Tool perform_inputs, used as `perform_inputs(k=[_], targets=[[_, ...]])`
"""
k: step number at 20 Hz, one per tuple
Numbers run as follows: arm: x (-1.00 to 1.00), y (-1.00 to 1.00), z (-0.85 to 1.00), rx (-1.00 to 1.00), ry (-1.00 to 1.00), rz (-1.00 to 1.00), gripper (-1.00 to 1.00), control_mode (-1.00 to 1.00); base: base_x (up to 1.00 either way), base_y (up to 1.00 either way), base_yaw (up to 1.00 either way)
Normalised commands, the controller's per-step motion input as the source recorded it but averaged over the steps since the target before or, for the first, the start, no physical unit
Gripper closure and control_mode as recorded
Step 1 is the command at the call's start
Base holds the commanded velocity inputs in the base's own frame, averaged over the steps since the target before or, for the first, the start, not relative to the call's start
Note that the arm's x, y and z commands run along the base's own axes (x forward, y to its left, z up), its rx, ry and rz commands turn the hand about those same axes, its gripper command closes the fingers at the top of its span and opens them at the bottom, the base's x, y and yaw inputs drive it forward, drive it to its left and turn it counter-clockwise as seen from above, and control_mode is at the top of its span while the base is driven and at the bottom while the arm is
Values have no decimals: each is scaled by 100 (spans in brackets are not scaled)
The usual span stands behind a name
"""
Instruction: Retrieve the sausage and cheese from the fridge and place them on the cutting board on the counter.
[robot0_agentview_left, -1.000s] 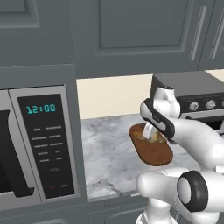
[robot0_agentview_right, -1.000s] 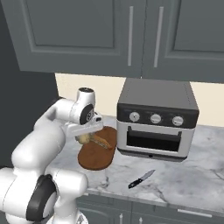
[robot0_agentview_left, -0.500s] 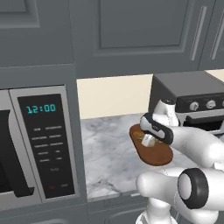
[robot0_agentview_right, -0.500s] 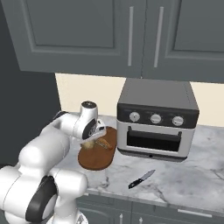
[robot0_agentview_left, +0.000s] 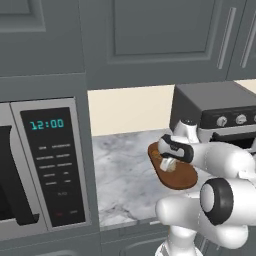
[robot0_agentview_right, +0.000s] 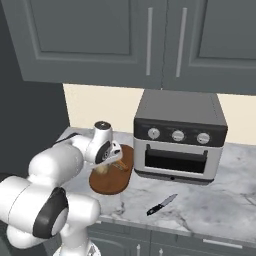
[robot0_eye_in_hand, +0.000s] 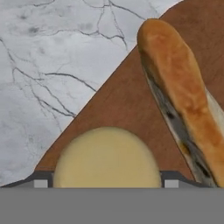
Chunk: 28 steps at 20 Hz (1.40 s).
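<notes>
One cheese and one sausage seen on one cutting board

The cheese (robot0_eye_in_hand: 107, 157) sits between the spread fingers of the tool (robot0_agentview_right: 109, 161), low over the cutting board (robot0_agentview_right: 112, 182) on the worktop (robot0_agentview_left: 125, 170); whether it is gripped cannot be told. The sausage (robot0_eye_in_hand: 181, 98) lies beside it. The arm is bent forward and down. "12:00" is read on one microwave (robot0_agentview_left: 47, 165); one toaster oven (robot0_agentview_right: 177, 137) and one knife (robot0_agentview_right: 161, 204) are counted.

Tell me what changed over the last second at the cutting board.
The end effector came down from above the cutting board to just over it, bringing the cheese low onto the board beside the sausage. Its jaws stand wide around the cheese; whether they have let go is unclear. The board, sausage, knife and toaster oven stayed put.
</notes>
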Motion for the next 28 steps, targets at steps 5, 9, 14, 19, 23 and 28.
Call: perform_inputs(k=[5, 9, 14, 19, 23, 28], targets=[[9, 0, -29, 0, 0, 0, 100, -100, 0, 0, 0], [0, 0, -39, 0, 0, 0, -100, -100, 0, 0, 0], [-15, 0, -15, 5, -1, 0, -100, -100, 0, 0, 0], [-22, 0, 7, 9, -2, -3, -100, -100, 0, 0, 0], [-17, 2, 23, 9, 0, -3, -100, -100, 0, 0, 0], [-22, 9, 40, 4, -1, -2, -100, -100, 0, 0, 0]])
